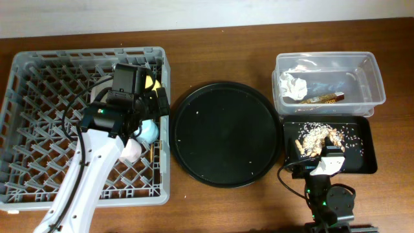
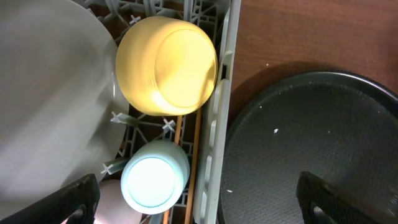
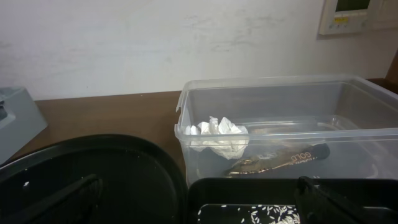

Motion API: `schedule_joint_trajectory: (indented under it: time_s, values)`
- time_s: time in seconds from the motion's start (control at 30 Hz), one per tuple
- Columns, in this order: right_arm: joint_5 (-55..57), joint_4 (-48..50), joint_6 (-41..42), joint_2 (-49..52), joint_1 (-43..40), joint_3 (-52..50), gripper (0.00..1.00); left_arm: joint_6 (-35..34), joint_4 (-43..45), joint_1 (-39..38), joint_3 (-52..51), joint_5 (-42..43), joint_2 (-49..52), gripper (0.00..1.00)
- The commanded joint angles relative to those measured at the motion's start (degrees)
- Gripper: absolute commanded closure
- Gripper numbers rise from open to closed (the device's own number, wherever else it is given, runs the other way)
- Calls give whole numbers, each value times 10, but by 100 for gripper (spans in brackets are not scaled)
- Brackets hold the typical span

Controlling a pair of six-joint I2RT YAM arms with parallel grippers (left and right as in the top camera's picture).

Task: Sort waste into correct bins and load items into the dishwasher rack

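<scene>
The grey dishwasher rack (image 1: pixel 39 84) holds the pale plate (image 2: pixel 50 93), the upturned yellow bowl (image 2: pixel 166 65), the light-blue cup (image 2: pixel 154 182), the pink cup (image 2: pixel 112 204) and the brown chopsticks (image 2: pixel 180 140). My left gripper (image 2: pixel 199 208) is open and empty above the rack's right wall (image 2: pixel 217 124), over the cups. It also shows in the overhead view (image 1: pixel 157 102). The clear tub (image 1: pixel 362 74) holds the white tissue (image 3: pixel 219 137) and the gold-brown wrapper (image 3: pixel 280 160). The black rectangular tray (image 1: pixel 362 158) holds beige food scraps (image 1: pixel 315 136). My right gripper (image 3: pixel 199 208) is open and empty, above that tray's near edge.
The large round black tray (image 1: pixel 226 133) lies between the rack and the bins, with a few white crumbs on it. A corner of the rack (image 3: pixel 18 121) shows at the far left of the right wrist view. Bare wooden table runs along the back.
</scene>
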Motion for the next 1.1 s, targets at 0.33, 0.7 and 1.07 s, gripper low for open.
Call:
schedule_joint_trajectory:
  time_s: [0.33, 0.7, 1.07]
  values:
    - [-3, -5, 0, -6, -5, -3, 1, 12, -105, 133, -48, -73, -412, 1]
    - [-3, -5, 0, -6, -5, -3, 1, 9, 335, 187, -544, 71, -785, 1]
    - [-3, -5, 0, -6, -5, -3, 1, 9, 550, 145, -748, 30, -823, 1]
